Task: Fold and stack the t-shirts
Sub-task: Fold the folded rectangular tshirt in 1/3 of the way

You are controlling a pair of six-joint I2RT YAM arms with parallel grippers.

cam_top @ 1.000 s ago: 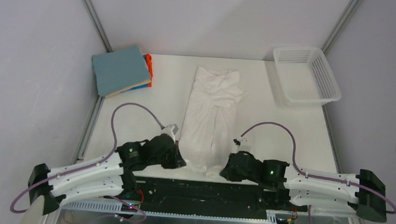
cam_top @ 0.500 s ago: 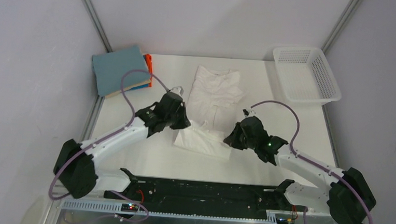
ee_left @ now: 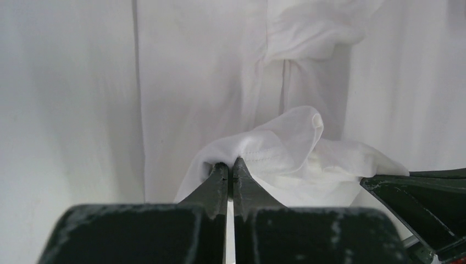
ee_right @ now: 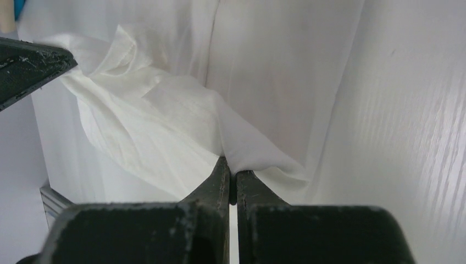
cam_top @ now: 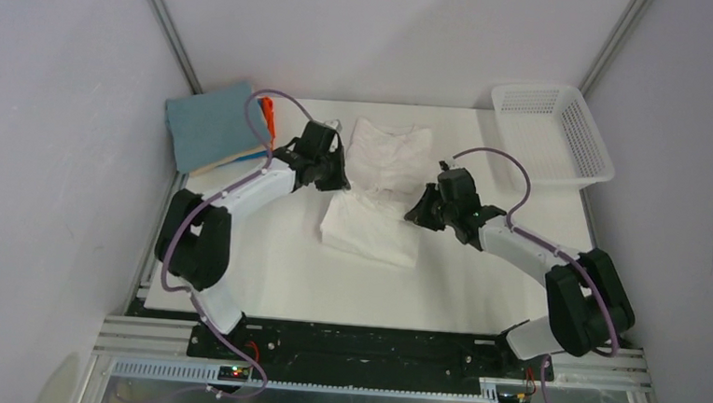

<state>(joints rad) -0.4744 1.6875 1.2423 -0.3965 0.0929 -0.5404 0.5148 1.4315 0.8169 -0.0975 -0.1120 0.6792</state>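
Observation:
The white t-shirt [cam_top: 382, 189] lies mid-table, its near half folded back over its far half. My left gripper [cam_top: 337, 177] is shut on the hem at the shirt's left corner; the pinched hem shows in the left wrist view [ee_left: 258, 151]. My right gripper [cam_top: 418, 210] is shut on the hem at the right corner, seen in the right wrist view [ee_right: 253, 157]. Both hold the hem a little above the cloth. A stack of folded t-shirts [cam_top: 215, 126] sits at the far left: blue-grey on top, beige, bright blue and orange [cam_top: 267, 114] edges below.
A white plastic mesh basket [cam_top: 551, 136] stands at the far right corner. Grey walls and metal posts close in the table [cam_top: 274, 271] on both sides. Each arm's purple cable loops above it.
Both grippers have carried the shirt's near hem from the table's front edge away toward the collar, folding the shirt in half. The arms are now stretched far out.

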